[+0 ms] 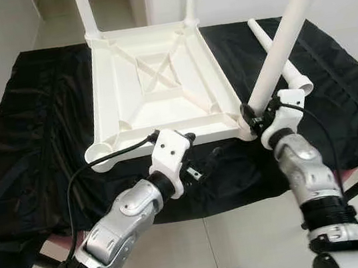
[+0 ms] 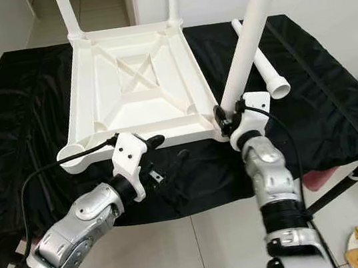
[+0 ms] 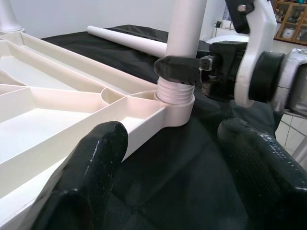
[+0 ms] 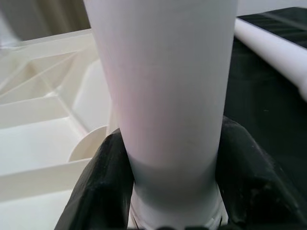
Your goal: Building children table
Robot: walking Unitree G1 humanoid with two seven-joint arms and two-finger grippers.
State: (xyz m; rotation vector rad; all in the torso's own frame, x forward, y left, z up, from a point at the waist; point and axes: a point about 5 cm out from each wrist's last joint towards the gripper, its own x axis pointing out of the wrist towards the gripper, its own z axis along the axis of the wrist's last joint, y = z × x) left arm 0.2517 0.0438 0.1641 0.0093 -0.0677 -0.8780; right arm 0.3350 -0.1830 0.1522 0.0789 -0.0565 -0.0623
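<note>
Two legs already stand at the top's (image 1: pixel 158 83) far corners. Right gripper (image 1: pixel 255 113) is clamped on a leg (image 1: pixel 285 30) tilted in the near right socket (image 3: pixel 175 98); straighten it before twisting. Left gripper (image 1: pixel 200 161), fingers apart, should steady the near edge.

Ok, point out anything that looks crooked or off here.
The leg held by the right gripper leans off vertical in its corner socket, threads still exposed, so it is not seated. The near-left socket is empty, and a spare leg lies loose on the black cloth.
</note>
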